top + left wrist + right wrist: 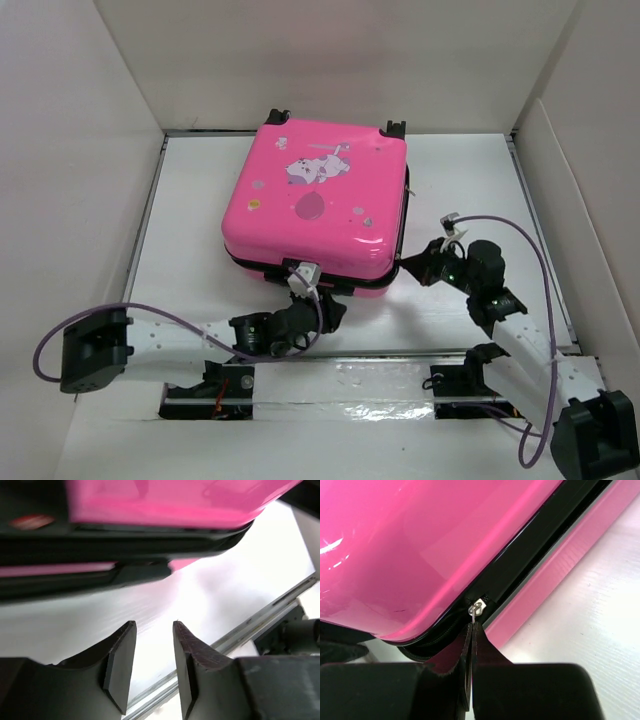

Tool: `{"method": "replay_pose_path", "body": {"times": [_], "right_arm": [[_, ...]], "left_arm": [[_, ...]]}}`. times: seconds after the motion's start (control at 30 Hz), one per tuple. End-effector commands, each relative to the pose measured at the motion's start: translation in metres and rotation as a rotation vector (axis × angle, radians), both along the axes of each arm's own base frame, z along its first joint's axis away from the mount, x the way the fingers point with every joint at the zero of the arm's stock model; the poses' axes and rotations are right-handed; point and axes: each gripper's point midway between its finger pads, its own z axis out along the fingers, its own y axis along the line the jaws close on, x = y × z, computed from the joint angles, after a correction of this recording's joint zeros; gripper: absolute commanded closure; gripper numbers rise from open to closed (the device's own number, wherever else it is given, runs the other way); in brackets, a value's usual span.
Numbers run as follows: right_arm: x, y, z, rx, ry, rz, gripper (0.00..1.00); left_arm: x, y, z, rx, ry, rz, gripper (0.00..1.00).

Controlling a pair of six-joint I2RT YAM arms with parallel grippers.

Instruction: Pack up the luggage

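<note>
The luggage lies shut and flat on the table, shell with its stickers facing up, wheels toward the far wall. My right gripper is at its near right corner with the fingers pressed together just below the zipper pull, and I seem to be pinching its tab, though the pads hide the contact. My left gripper sits low at the near edge of the luggage, its fingers a little apart with nothing between them.
</note>
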Motion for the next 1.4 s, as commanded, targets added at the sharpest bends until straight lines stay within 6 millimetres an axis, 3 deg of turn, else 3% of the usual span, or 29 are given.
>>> {"method": "replay_pose_path", "body": {"times": [0.0, 0.03, 0.1, 0.13, 0.2, 0.23, 0.37, 0.57, 0.77, 0.9, 1.0, 1.03, 1.1, 1.13, 1.17, 1.27, 1.3, 1.37], "right_arm": [[-0.008, 0.004, -0.001, -0.056, 0.019, -0.021, 1.00], [-0.007, 0.000, -0.001, -0.078, 0.023, -0.063, 1.00], [-0.016, 0.009, -0.005, -0.100, 0.045, -0.042, 1.00], [-0.018, 0.008, -0.008, -0.117, 0.057, -0.060, 1.00], [-0.026, 0.018, -0.007, -0.115, 0.057, -0.036, 1.00], [-0.027, 0.017, -0.009, -0.126, 0.061, -0.050, 1.00], [-0.037, 0.023, -0.006, -0.141, 0.069, -0.057, 1.00], [-0.061, 0.031, 0.000, -0.125, 0.101, -0.030, 1.00], [-0.092, 0.053, -0.006, -0.137, 0.149, 0.081, 1.00], [-0.109, 0.078, -0.001, -0.115, 0.150, 0.178, 1.00], [-0.100, 0.096, 0.005, -0.055, 0.143, 0.158, 1.00], [-0.089, 0.103, 0.019, 0.003, 0.095, 0.110, 1.00], [-0.080, 0.111, 0.021, 0.069, 0.084, 0.067, 1.00], [-0.070, 0.116, 0.037, 0.145, 0.036, 0.031, 1.00], [-0.068, 0.119, 0.036, 0.169, 0.041, 0.016, 1.00], [-0.054, 0.118, 0.026, 0.123, 0.054, -0.065, 1.00], [-0.054, 0.116, 0.024, 0.107, 0.053, -0.081, 1.00], [-0.052, 0.102, 0.021, 0.078, 0.046, -0.126, 1.00]], "left_arm": [[0.008, -0.033, 0.027, -0.070, -0.050, -0.013, 0.67], [0.009, -0.045, 0.042, -0.124, -0.064, -0.024, 0.66], [0.013, -0.057, 0.039, -0.100, -0.084, -0.035, 0.63], [0.017, -0.067, 0.052, -0.124, -0.104, -0.027, 0.63], [0.036, -0.070, 0.045, -0.093, -0.109, 0.009, 0.63], [0.043, -0.077, 0.051, -0.112, -0.116, 0.008, 0.63], [0.069, -0.075, 0.044, -0.105, -0.111, 0.048, 0.62], [0.103, -0.048, 0.038, -0.093, -0.117, 0.161, 0.62], [0.117, -0.044, 0.042, -0.102, -0.124, 0.190, 0.62], [0.115, -0.058, 0.045, -0.116, -0.121, 0.140, 0.62], [0.115, -0.069, 0.049, -0.135, -0.115, 0.109, 0.62], [0.111, -0.074, 0.053, -0.142, -0.120, 0.095, 0.62], [0.107, -0.078, 0.055, -0.141, -0.126, 0.074, 0.62], [0.103, -0.080, 0.056, -0.143, -0.130, 0.062, 0.62], [0.103, -0.079, 0.056, -0.139, -0.127, 0.060, 0.62], [0.096, -0.068, 0.053, -0.121, -0.116, 0.057, 0.60], [0.094, -0.061, 0.063, -0.135, -0.131, 0.066, 0.59], [0.091, -0.037, 0.047, -0.078, -0.114, 0.090, 0.54]]}}
